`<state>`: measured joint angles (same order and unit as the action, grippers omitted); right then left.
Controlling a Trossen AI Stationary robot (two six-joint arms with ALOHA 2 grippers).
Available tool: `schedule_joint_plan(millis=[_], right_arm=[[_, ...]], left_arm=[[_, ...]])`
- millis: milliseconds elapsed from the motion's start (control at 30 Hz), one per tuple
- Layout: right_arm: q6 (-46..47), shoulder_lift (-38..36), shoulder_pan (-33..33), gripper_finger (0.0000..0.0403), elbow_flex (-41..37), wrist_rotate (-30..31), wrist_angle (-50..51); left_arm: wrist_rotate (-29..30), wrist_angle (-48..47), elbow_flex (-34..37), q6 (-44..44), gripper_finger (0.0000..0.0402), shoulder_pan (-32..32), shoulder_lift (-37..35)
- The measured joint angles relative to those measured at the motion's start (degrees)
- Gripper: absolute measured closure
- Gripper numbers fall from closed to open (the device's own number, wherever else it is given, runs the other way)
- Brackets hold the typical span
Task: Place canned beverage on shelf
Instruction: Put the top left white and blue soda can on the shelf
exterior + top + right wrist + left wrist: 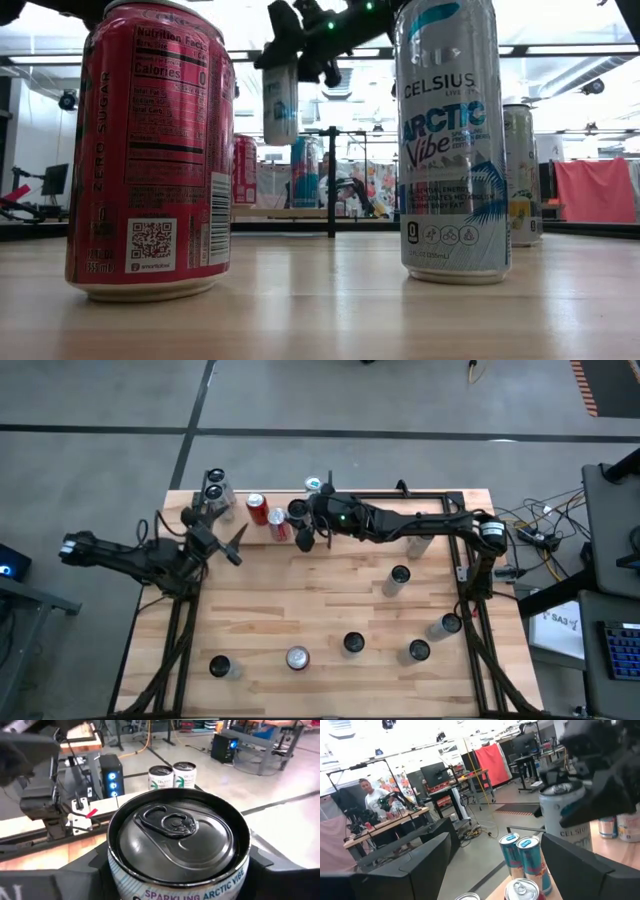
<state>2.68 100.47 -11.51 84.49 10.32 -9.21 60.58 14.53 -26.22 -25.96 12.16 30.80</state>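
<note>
A white and teal canned beverage (175,845) hangs in the air at the table's far left, with my right gripper (301,520) shut on it. In the low view the can (280,105) is high above the shelf (270,213). The shelf is a pale panel with a black upright rod (330,180), and a red can (245,170) and a blue can (305,170) stand on it. My left gripper (234,546) is open at the left, just short of the shelf cans, with nothing between its fingers. My right gripper pinches the can's side wall (112,870) just below the top rim, one finger (70,880) on each side. The fingers come in level from the table's right. The can is upright, top up, and lifted clear.
Two red cans (268,515) and two silver cans (214,485) stand at the far left. Several cans are scattered over the near half of the table (330,600). A bare black frame (430,495) stands at the far right. A red can (150,150) and a Celsius can (450,140) loom close in the low view.
</note>
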Motion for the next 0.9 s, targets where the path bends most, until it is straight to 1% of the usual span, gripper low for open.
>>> schedule_joint_plan(millis=[100, 200, 300, 433, 533, 700, 900], right_arm=[[2.34, 0.06, -0.07, 0.0165, -3.01, 0.61, -4.09], [4.28, 0.07, 0.01, 0.0165, -5.19, 4.56, -6.39], [6.95, 0.07, -0.04, 0.0165, -6.39, 7.91, -6.46], [9.69, 0.09, 0.16, 0.0165, -7.63, 10.94, -6.66], [10.85, 0.29, 0.56, 0.0165, -7.93, 11.44, -6.89], [10.97, 3.02, 1.97, 0.0165, -7.93, 12.41, -11.14], [13.16, 3.74, 2.14, 0.0165, -7.54, 14.84, -9.61]], left_arm=[[-0.02, -1.23, 0.0, 0.33, 0.0106, 0.0, -1.77], [-0.02, -2.06, 0.0, 0.38, 0.0106, 0.0, -2.8], [-0.02, -2.15, 0.04, 0.38, 0.0106, 0.0, -3.22], [-0.04, -2.34, 0.07, 0.36, 0.0106, 0.0, -3.16], [-0.04, -2.32, 0.09, -0.33, 0.0106, 0.0, -3.19], [-0.04, -2.27, 0.09, -2.26, 0.0106, 0.0, -3.45], [-0.02, -3.36, 0.11, -2.68, 0.0106, 0.0, -3.65]])
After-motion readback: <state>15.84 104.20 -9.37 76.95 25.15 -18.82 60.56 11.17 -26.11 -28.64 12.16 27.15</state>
